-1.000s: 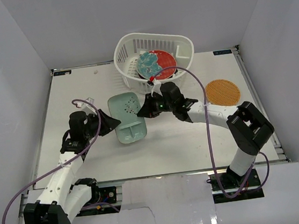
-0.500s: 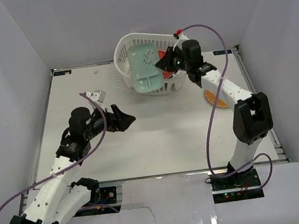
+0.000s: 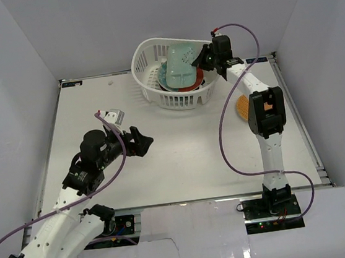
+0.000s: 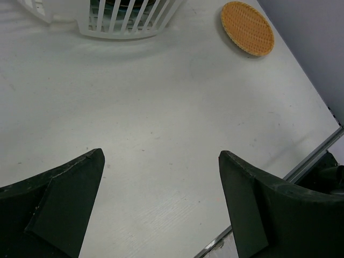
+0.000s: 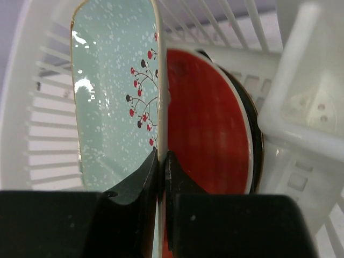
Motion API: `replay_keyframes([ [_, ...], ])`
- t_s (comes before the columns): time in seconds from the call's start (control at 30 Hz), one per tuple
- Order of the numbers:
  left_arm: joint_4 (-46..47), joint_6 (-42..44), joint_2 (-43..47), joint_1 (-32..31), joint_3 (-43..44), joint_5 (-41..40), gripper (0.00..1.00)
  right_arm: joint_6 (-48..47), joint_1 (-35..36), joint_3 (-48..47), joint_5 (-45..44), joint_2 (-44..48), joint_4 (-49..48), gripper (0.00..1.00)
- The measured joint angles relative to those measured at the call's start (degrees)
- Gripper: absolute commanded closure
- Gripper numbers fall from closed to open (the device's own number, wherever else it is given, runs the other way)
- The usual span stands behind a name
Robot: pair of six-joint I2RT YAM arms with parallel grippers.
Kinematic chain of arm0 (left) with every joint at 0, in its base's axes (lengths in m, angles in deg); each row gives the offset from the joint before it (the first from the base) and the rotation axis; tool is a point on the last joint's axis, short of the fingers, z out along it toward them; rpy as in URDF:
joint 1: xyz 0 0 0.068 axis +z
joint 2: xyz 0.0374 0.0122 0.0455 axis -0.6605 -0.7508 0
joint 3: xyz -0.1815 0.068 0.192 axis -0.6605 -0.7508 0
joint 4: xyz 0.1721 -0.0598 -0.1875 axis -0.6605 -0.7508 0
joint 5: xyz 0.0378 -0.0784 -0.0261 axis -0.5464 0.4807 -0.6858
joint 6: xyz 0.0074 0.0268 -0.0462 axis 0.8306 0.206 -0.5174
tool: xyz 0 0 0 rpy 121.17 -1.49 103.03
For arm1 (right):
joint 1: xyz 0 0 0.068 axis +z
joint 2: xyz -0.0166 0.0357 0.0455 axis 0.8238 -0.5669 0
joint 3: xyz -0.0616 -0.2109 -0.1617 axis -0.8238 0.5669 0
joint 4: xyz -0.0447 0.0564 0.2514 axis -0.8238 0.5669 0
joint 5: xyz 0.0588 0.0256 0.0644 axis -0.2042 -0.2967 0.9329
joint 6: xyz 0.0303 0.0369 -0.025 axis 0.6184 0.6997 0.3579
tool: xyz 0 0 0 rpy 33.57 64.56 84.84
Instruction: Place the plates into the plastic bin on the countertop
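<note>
Two wrist views split the scene: the right one shows the right end effector [image 5: 161, 157] pinched shut on the rim of the pale mint plate [image 5: 115, 97], beside a red plate [image 5: 209, 123] within the white bin [image 5: 301, 107]. The left one shows the left end effector [image 4: 161, 158] spread wide above the surface [image 4: 161, 97], with the orange plate [image 4: 247, 27] lying well apart

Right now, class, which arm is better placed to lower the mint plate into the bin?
Right: the right tool grips the mint plate above the white bin; the left tool is open, empty, far off.
</note>
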Motion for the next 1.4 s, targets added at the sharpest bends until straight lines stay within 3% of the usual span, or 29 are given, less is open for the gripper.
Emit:
replay_keyframes([
  [0.1,-0.2,0.5,1.0,-0.5,-0.3,-1.2,0.02,0.6,0.4,0.0,-0.7,-1.9,3.2,0.83],
  [0.2,-0.3,0.7,1.5,-0.9,-0.3,-1.8,0.02,1.0,0.6,-0.6,-0.9,-2.1,4.1,0.53],
  [0.23,-0.3,0.8,1.6,-1.0,-0.3,-1.9,0.02,0.7,0.7,-1.2,-1.1,-2.1,4.2,0.38],
  [0.3,-0.3,0.9,1.7,-1.1,-0.3,-2.1,0.02,0.4,1.0,-2.1,-2.1,-2.1,4.0,0.25],
  [0.33,-0.3,0.9,1.7,-1.2,-0.3,-2.2,0.02,-0.1,1.3,-2.5,-2.8,-2.1,4.1,0.14],
  [0.43,-0.3,1.0,2.1,-1.2,-0.5,-2.5,0.02,-1.6,2.0,-2.6,-4.8,-1.6,4.1,0.02],
  [0.53,-0.4,1.0,2.7,-1.2,-0.5,-2.6,0.02,-3.9,2.5,-1.1,-7.8,0.8,4.1,0.02],
  [0.63,-0.6,1.1,3.5,-1.3,-0.5,-2.9,0.02,-6.0,2.4,9.5,-12.3,10.2,2.2,0.08],
  [0.77,-0.7,1.1,5.1,-1.6,-0.5,-3.4,0.02,-5.4,-1.4,34.4,-17.8,30.5,-4.9,0.19],
  [0.9,-0.7,1.3,6.4,-2.8,-0.5,-4.4,0.02,0.3,-12.4,62.8,-23.8,50.9,-15.8,0.24],
  [0.97,-0.8,1.4,6.8,-3.6,-0.6,-4.7,0.02,3.4,-18.8,74.2,-26.3,56.6,-19.0,0.24],
  [1.1,-1.0,1.5,7.2,-4.8,-0.6,-5.6,0.02,8.4,-26.6,88.3,-27.3,58.2,-20.0,0.22],
  [1.27,-1.3,1.7,7.6,-5.5,-0.6,-6.1,0.02,12.8,-31.9,90.8,-21.0,51.5,-25.7,0.23],
  [1.37,-1.4,1.7,7.7,-5.5,-0.6,-6.5,0.02,16.3,-32.6,90.3,-16.4,45.8,-34.3,0.33],
  [1.4,-1.5,1.7,7.7,-5.5,-0.6,-6.6,0.02,17.6,-32.6,89.9,-15.1,43.8,-36.5,0.41],
])
